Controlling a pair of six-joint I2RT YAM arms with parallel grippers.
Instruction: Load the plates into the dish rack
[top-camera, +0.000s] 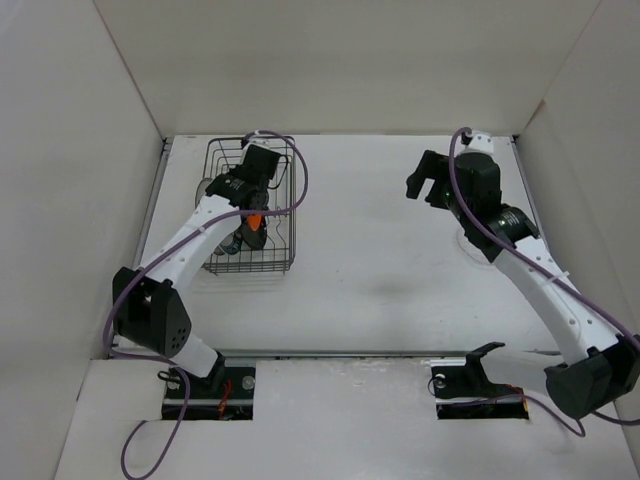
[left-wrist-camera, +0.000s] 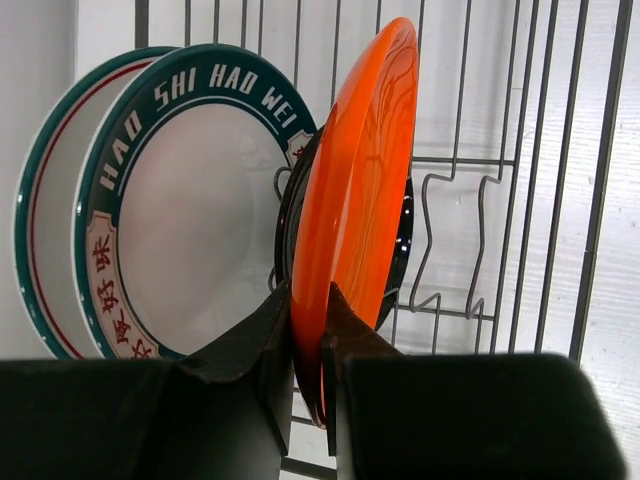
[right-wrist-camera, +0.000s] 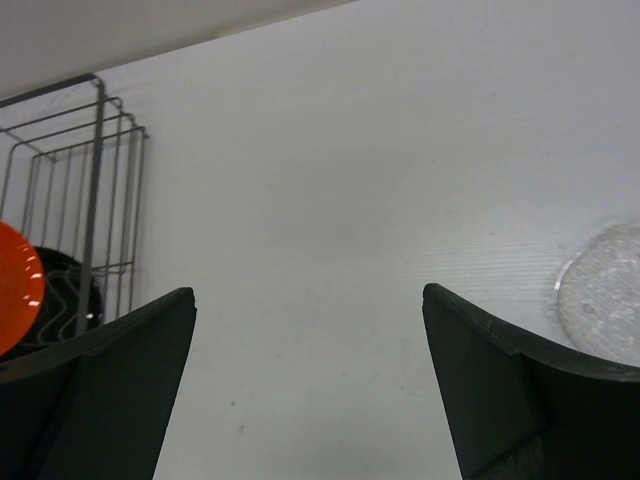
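The dish rack (top-camera: 290, 205) stands at the back left. My left gripper (left-wrist-camera: 307, 305) is inside it, shut on the rim of the orange plate (left-wrist-camera: 360, 180), held upright among the prongs. The orange plate also shows in the top view (top-camera: 256, 221) and the right wrist view (right-wrist-camera: 15, 285). Behind it stands the black plate (left-wrist-camera: 403, 235), and left of it the white plate with the dark patterned rim (left-wrist-camera: 190, 200) and the white plate with red marks (left-wrist-camera: 45, 200). The clear plate (right-wrist-camera: 605, 295) lies flat on the table near my right gripper (right-wrist-camera: 308, 300), which is open and empty above the table.
White walls enclose the table on three sides. The rack's wire wall (left-wrist-camera: 560, 170) and divider prongs (left-wrist-camera: 455, 240) stand close to the right of the orange plate. Bare white table (top-camera: 370, 240) lies between the rack and the right arm.
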